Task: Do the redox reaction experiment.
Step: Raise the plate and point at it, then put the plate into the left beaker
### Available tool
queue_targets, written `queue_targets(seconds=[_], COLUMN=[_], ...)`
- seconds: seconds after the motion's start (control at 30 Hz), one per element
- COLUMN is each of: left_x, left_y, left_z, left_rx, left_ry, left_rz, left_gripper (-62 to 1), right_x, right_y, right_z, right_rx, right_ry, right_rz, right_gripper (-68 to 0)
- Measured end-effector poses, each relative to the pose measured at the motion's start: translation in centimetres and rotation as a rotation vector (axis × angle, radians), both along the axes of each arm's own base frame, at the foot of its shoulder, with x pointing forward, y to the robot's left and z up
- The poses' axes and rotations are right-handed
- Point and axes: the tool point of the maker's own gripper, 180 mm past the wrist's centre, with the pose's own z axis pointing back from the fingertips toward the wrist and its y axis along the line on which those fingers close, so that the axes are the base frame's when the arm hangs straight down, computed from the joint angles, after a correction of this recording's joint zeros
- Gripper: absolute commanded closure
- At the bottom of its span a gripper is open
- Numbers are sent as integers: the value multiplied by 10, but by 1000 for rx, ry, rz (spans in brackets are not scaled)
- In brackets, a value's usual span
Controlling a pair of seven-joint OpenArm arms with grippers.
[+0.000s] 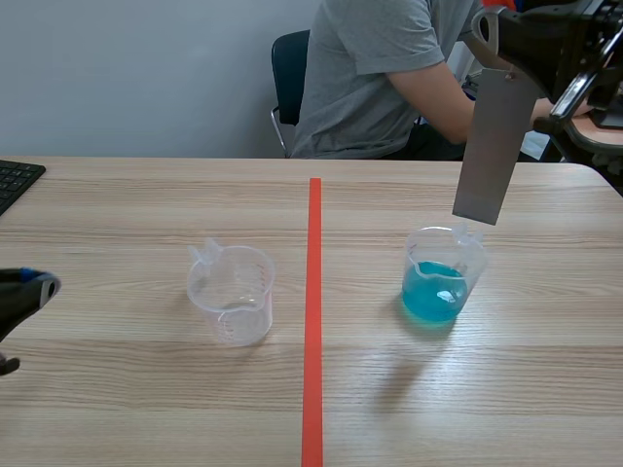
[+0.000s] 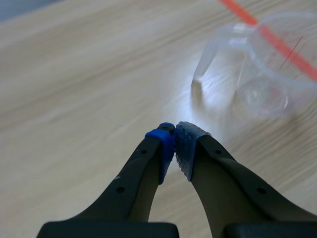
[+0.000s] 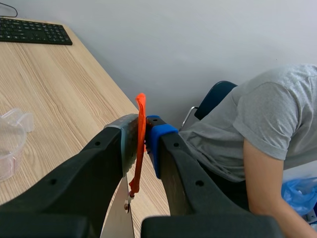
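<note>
table [image 1: 117, 214]: matt wood | beaker [image 1: 232, 292]: clear plastic | strip [image 1: 492, 146]: dull grey metal

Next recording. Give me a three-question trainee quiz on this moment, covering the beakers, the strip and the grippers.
1. True or false: the grey metal strip held by the right gripper is dipped in the blue liquid.
2. Which beaker is empty? A) the clear beaker left of the tape line; B) the one right of it; C) neither.
3. Fill in the blank: the left gripper, low beside the clear beaker, is ____ (open or shut) and holds nothing.

Key
1. False: its lower end hangs above the liquid.
2. A.
3. Shut.
</note>
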Motion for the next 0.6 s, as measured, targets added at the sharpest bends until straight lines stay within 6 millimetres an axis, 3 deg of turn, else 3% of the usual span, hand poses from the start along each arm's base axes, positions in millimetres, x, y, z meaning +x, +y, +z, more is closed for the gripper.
queue_targets(seconds=[0.27, 0.47, 0.6], left_x=[-61, -107, -127], left_y=[33, 28, 23], left_z=[-30, -54, -64], left_rx=[-22, -35, -61], left_ry=[112, 212, 252], left_rz=[166, 207, 247], left_gripper=[-44, -44, -44], right_x=[0, 1, 3], right_y=[0, 0, 1], right_z=[0, 3, 10], right_rx=[0, 1, 7], right_ry=[0, -9, -30], right_rz=[0, 0, 2], right_gripper=[-15, -15, -15])
